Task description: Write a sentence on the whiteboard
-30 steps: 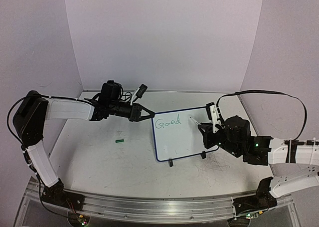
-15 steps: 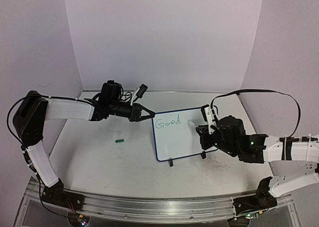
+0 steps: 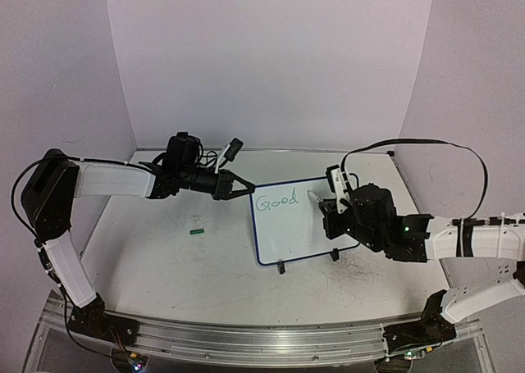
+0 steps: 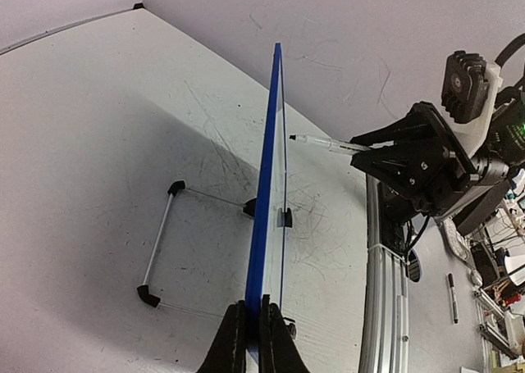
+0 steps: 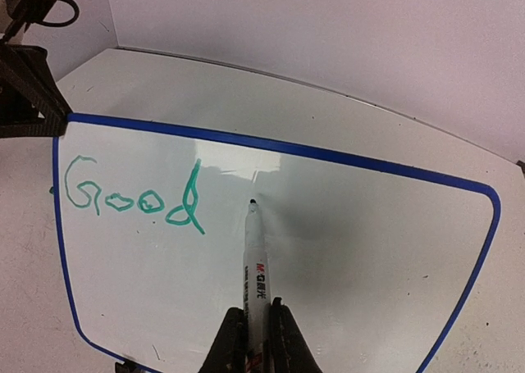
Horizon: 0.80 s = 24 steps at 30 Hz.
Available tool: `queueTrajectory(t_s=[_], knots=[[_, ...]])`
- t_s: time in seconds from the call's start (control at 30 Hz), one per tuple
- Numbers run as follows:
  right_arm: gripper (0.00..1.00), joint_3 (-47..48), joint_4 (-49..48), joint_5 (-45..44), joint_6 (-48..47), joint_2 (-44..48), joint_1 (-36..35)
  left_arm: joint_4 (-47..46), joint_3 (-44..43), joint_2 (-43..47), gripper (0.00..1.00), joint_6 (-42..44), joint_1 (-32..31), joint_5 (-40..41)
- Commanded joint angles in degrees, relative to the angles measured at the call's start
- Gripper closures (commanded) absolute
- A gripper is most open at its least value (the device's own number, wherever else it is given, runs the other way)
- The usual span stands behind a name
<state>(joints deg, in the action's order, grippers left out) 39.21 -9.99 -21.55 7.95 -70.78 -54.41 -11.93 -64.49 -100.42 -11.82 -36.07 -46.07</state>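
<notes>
Gripping the whiteboard (image 3: 299,234) edge, the left hand (image 4: 253,340) is clamped tight; right hand (image 5: 256,340) pinches a marker (image 5: 255,258), tip beside green "Good" (image 5: 131,199).

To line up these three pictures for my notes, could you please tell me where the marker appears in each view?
Top external: the marker lies right of centre, tip over the whiteboard.
Left wrist: the marker is upper right of centre, pointing at the edge-on whiteboard.
Right wrist: the marker rises from bottom centre.
Shared landmark: the whiteboard's blue frame.
</notes>
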Motion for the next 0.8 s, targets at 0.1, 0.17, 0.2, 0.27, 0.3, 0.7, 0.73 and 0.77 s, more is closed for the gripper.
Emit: queueTrajectory(t_s=[0.1, 0.17, 0.2, 0.27, 0.3, 0.7, 0.73, 0.77], knots=[[1.0, 2.79, -1.43, -2.59, -0.14, -0.7, 0.04, -0.29, 0.15, 1.46, 1.0, 2.06, -1.28, 0.96], [1.0, 2.93, -1.46, -2.72, -0.3, -0.86, 0.07, -0.29, 0.15, 1.42, 1.0, 2.09, -1.33, 0.96], [1.0, 3.02, -1.51, -2.74, -0.39, -0.99, 0.03, -0.29, 0.15, 1.38, 1.0, 2.14, -1.35, 0.98], [1.0, 3.22, -1.57, -2.78, -0.51, -1.34, 0.05, -0.3, 0.15, 1.37, 1.0, 2.15, -1.36, 0.91], [1.0, 3.32, -1.61, -2.8, -0.56, -1.54, 0.05, -0.31, 0.14, 1.36, 1.0, 2.15, -1.37, 0.88], [1.0, 3.61, -1.39, -3.36, 0.16, -3.34, 0.03, -0.22, 0.05, 1.42, 1.0, 2.24, -1.35, 0.69], [1.0, 3.65, -1.28, -3.33, 0.28, -3.41, 0.02, -0.24, 0.06, 1.44, 1.0, 2.24, -1.33, 0.66], [1.0, 3.72, -0.99, -3.31, 0.41, -3.41, 0.01, -0.21, 0.06, 1.46, 1.0, 2.24, -1.35, 0.64]])
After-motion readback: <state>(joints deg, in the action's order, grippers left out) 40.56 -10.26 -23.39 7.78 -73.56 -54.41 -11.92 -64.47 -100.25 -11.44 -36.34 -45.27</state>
